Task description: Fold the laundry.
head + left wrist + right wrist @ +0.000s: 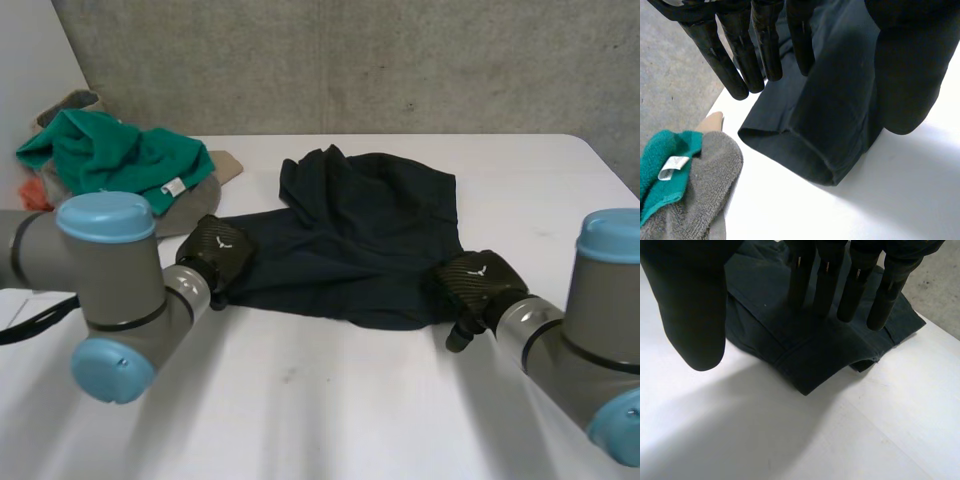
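A dark navy garment [360,240] lies folded on the white table [330,400], its far part bunched up. My left hand [215,252] hovers at the garment's near left corner. In the left wrist view its fingers [740,55] are straight above the hemmed leg end [805,145], with the thumb [907,70] apart and nothing held. My right hand [478,283] is at the near right corner. Its fingers [850,290] hang straight over the cloth's corner [810,365], and its thumb [692,305] stays off the garment.
A pile of laundry sits at the far left: a green cloth [110,155] with a white label over a grey-brown towel [200,190]. The towel [700,190] lies close beside the garment's left corner. A grey wall stands behind the table.
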You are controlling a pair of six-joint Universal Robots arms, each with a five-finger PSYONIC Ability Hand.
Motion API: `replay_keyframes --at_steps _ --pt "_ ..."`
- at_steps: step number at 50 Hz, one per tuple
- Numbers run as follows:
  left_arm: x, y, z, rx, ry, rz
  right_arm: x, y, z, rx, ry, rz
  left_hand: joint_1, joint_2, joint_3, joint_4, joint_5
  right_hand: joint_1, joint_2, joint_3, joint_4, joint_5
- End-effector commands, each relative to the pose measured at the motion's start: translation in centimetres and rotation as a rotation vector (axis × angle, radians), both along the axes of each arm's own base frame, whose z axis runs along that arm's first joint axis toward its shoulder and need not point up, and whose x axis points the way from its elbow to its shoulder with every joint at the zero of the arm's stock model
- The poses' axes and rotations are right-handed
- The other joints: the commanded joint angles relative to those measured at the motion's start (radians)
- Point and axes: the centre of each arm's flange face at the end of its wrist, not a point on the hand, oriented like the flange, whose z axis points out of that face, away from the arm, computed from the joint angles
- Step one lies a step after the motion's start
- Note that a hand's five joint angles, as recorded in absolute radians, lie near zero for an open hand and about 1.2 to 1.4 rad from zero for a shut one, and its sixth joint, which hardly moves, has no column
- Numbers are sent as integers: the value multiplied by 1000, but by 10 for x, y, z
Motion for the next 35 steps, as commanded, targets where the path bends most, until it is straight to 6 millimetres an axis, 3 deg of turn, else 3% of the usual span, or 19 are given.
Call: replay_keyframes --at_steps 1,5,11,15,18,19,21,22,25,29,30,35 --pt "-8 -23 -13 -11 -50 2 13 -11 -20 -29 -14 5 136 144 141 156 160 76 87 86 84 98" --pt "-8 -39 -11 -41 -61 30 17 -19 -24 -47 -15 9 227 235 233 247 251 155 166 165 163 177" --pt "-9 -47 -11 -43 -57 34 23 -32 -31 -98 -15 14 277 285 282 297 301 216 228 227 224 239" --pt "-10 -49 -15 -33 -57 23 26 -39 -36 -137 0 26 476 484 482 497 501 287 298 297 295 309" --pt "-11 -47 -18 -8 -61 8 29 -43 -39 -162 19 39 779 786 784 799 803 369 380 379 377 391" --pt "-11 -45 -19 5 -65 -1 29 -45 -39 -167 23 41 892 900 898 913 917 427 439 437 435 449" --pt "-10 -43 -19 17 -70 -2 29 -47 -38 -182 37 42 894 901 899 914 918 849 860 859 857 871" --pt "-9 -42 -18 23 -74 1 29 -47 -38 -184 42 39 894 901 899 914 918 869 880 879 876 891" --pt "-2 -35 -4 49 -81 23 26 -42 -30 -175 51 37 894 901 899 914 918 869 880 879 877 891" --pt "14 -14 19 115 -75 52 19 -25 -3 -149 75 65 894 901 899 914 918 869 880 879 877 891" --pt "20 -2 28 145 -67 55 12 -17 10 -114 105 79 894 901 899 914 918 869 880 879 877 891" --pt "38 38 41 256 -94 48 -17 13 32 101 250 140 894 901 899 914 918 869 880 879 877 891"
